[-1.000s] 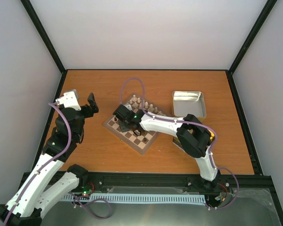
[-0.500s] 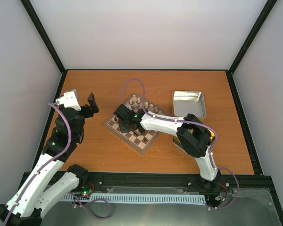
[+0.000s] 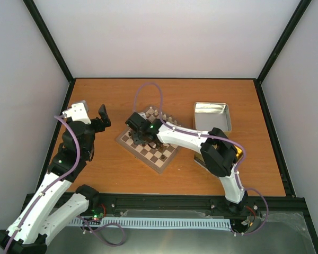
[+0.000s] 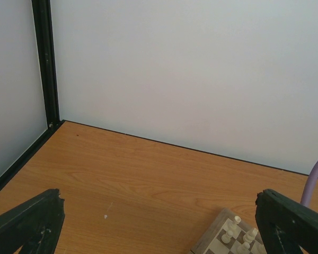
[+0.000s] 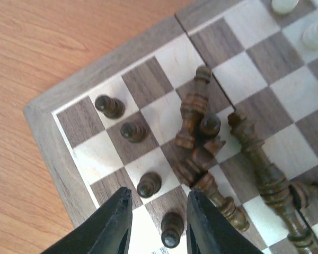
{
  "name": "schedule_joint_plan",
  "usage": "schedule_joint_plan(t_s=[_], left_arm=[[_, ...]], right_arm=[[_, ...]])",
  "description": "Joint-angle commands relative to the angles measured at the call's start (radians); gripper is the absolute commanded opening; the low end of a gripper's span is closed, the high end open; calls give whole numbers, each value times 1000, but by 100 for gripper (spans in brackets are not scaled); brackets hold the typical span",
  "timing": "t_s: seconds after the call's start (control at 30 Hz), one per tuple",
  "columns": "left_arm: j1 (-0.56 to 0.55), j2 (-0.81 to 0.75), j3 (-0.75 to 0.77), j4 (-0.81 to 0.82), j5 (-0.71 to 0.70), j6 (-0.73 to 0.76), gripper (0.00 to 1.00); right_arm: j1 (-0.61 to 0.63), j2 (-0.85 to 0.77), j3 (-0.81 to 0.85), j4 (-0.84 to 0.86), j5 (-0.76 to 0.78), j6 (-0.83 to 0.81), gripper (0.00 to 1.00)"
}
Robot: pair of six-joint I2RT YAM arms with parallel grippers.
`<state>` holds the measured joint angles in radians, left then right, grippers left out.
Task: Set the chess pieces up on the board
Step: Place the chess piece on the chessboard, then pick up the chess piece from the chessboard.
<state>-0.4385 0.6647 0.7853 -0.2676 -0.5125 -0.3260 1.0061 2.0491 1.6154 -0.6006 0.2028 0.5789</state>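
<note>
**Scene.** The small square wooden chessboard (image 3: 148, 156) with dark brown and cream checks lies at an angle near the middle of the orange-brown wooden tabletop (image 3: 106, 95). A rectangular metal tin (image 3: 212, 116) sits toward the far right corner.

**Right arm.** The right end effector (image 5: 158, 222) hangs low over the chessboard corner nearest the tabletop's left edge. Its jaws are partly open and grip nothing. One upright dark brown wooden pawn (image 5: 171, 231) stands in the gap between them and appears to touch neither finger. Three further upright pawns (image 5: 132, 131) stand on nearby squares by that corner. A heap of fallen dark brown wooden chess pieces (image 5: 201, 143) lies just beside them.

**Left arm.** The left end effector (image 4: 159, 217) is wide open and empty, near the tabletop's left edge and well apart from the chessboard.

**Procedure (judged).** The step in hand appears to be seating a pawn on its square.
1. Lift straight up, so that neither finger brushes the pawn or its neighbours.
2. Next, take the outermost piece of the heap.
3. Grip it at the narrow stem.
4. Set it down upright and central on its square before opening.
</note>
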Motion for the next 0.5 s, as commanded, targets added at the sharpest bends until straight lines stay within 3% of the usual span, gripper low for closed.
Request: schedule_joint_plan(t_s=[0.0, 0.47], left_arm=[[4, -7, 5, 13, -1, 15, 100], [3, -2, 5, 14, -6, 17, 100]], right_arm=[[-23, 10, 66, -7, 66, -9, 31], [-68, 167, 234, -77, 105, 7, 26]])
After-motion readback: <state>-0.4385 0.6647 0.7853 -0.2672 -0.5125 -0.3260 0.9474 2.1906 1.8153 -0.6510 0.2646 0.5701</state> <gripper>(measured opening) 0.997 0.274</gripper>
